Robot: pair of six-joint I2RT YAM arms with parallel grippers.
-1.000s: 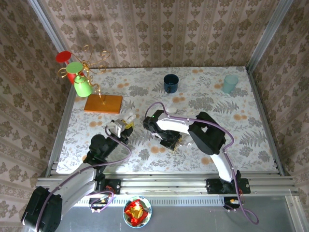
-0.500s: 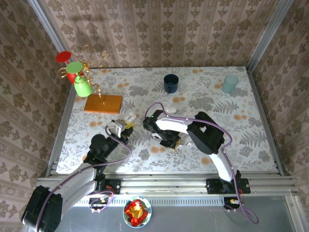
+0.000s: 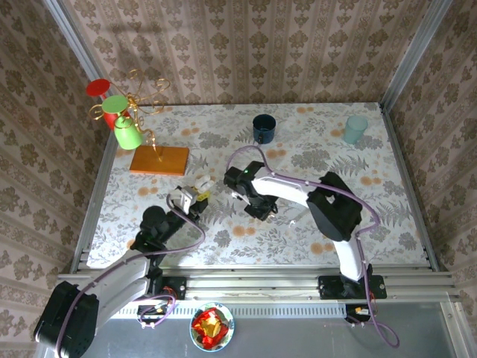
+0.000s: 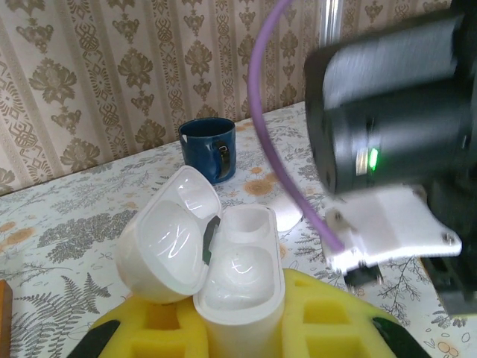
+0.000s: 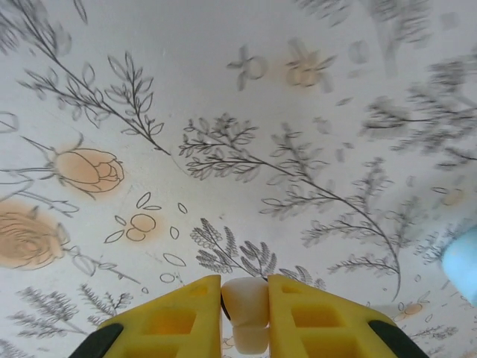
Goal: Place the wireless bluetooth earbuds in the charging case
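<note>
Right claw (image 5: 244,289) shifted, earbud (image 5: 247,313) pinched, partly hidden

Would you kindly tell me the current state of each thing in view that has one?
charging case: open, looks empty.
earbud: pinched in the right gripper.
left gripper: shut on the charging case.
right gripper: shut on the earbud.
blue mug: upright.
teal cup: upright.

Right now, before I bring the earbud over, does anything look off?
Nothing stands out. The charging case sits open in the left gripper, wells looking empty; the right gripper pinches a white earbud cleanly over the table.
</note>
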